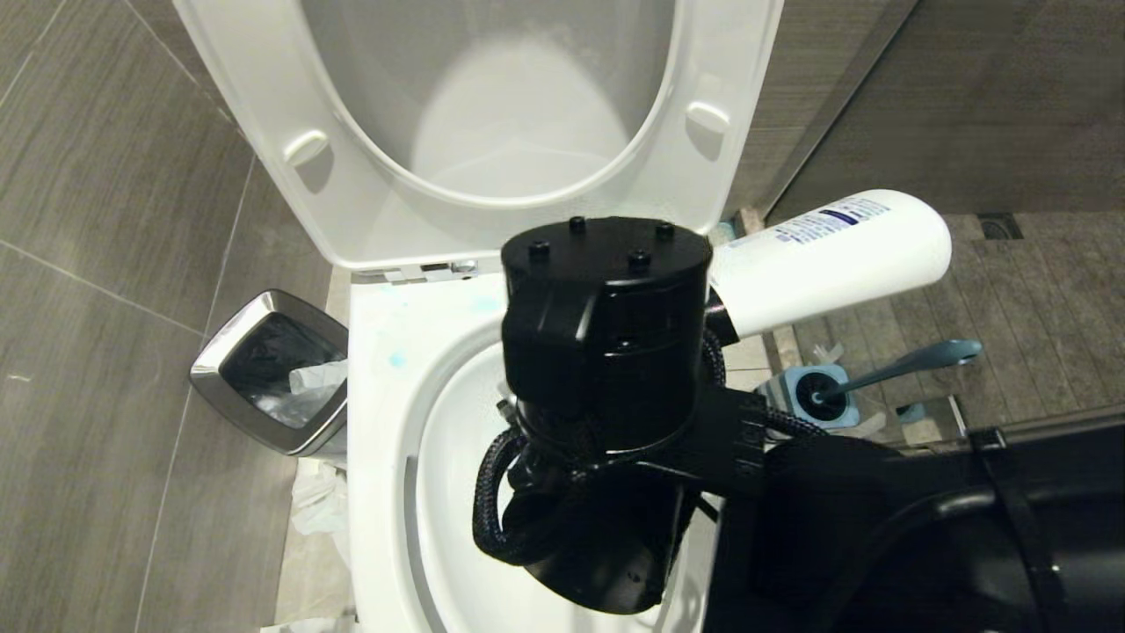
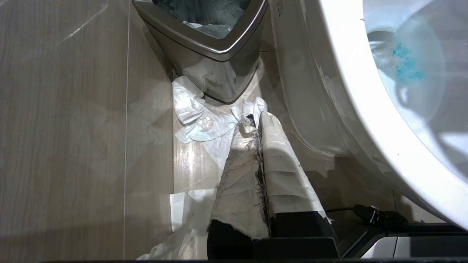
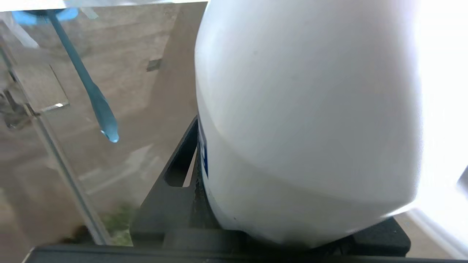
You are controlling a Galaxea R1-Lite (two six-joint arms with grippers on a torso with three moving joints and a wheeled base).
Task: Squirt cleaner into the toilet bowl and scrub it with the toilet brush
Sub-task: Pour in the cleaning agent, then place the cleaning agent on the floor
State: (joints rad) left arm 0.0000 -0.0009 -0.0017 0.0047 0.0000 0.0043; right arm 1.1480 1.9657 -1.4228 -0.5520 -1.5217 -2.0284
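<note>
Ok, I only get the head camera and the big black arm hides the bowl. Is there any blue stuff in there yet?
Observer: Yes. The left wrist view shows turquoise dabs of cleaner inside the toilet bowl.
Operator: And where's the left hand?
Observer: The left hand hangs shut, low beside the toilet, over crumpled tissue on the floor.
Operator: Is the right hand really holding that bottle?
Observer: Yes. In the right wrist view the white bottle sits in the right hand, a dark finger against its side.
</note>
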